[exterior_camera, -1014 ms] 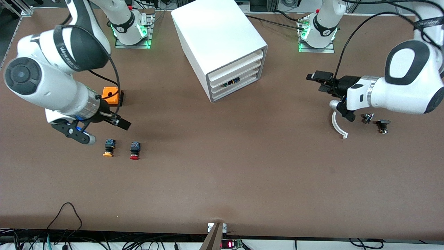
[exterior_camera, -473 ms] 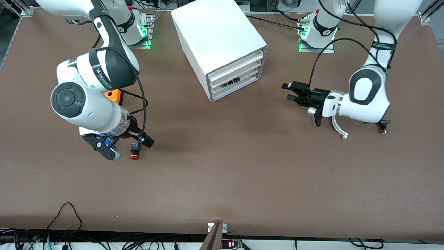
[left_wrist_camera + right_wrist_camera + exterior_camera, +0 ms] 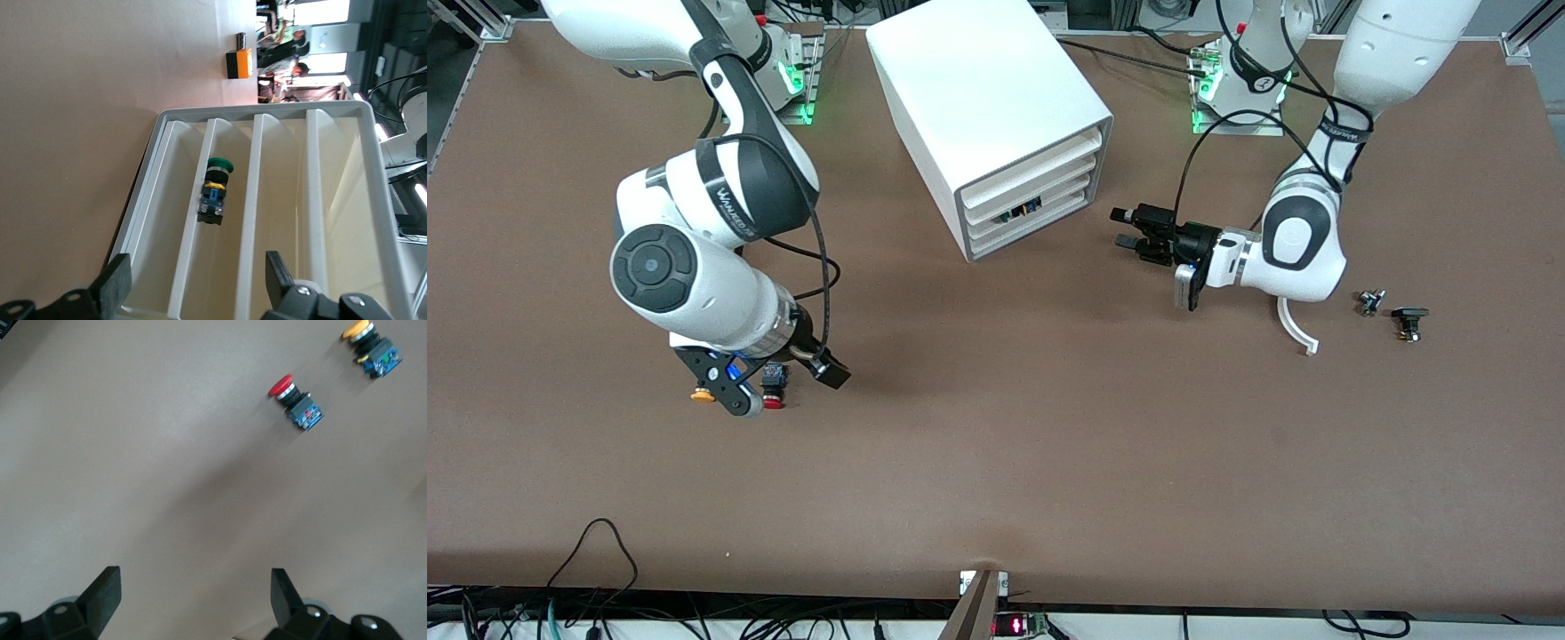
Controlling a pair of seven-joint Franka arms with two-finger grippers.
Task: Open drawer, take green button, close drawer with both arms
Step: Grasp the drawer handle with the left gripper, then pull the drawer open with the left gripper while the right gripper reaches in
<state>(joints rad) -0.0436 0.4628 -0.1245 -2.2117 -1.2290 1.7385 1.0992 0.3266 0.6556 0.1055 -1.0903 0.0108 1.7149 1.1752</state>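
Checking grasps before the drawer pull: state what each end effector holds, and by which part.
Nothing is held. The left end effector is open beside the cabinet; the right end effector is open over bare table, off to the side of the red-capped button.

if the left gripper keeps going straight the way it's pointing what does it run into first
Most likely the cabinet. The left gripper, jaws open, points at its drawer fronts, and its wrist view looks into a drawer holding the green button. Which slat it meets first is unclear; depth is hard to judge.
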